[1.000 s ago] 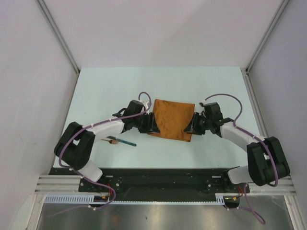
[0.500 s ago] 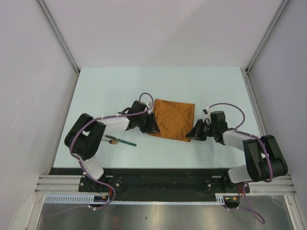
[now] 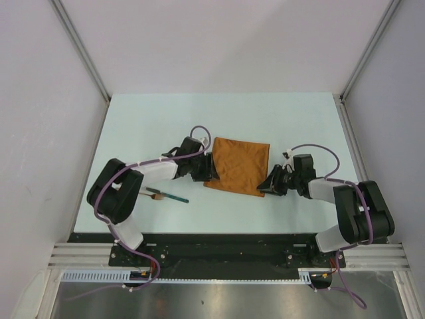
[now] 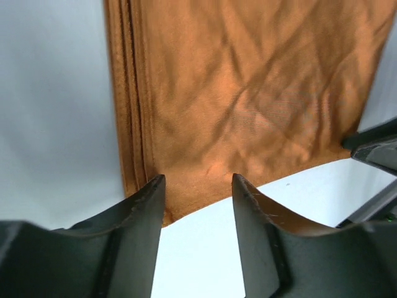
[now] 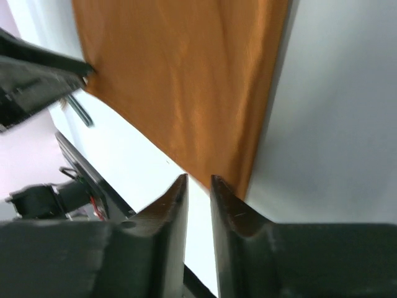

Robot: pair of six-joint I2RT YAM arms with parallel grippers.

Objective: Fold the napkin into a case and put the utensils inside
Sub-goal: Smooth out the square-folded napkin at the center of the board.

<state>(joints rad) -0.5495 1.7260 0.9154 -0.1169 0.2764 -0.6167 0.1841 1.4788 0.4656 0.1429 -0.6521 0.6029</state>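
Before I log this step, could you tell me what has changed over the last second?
The right hand sank lower, at the near right corner of the napkin. The left arm's elbow swung inward; the left hand hardly shifted at the left edge. Nothing visibly gripped or released. Napkin and utensils stayed put.

The rust-orange napkin point(image 3: 239, 165) lies flat at centre frame, folded into a creased rectangle, its layered edges stacked along one side. The utensils point(image 3: 166, 195), one teal-handled and one wooden, lie together to its lower left.
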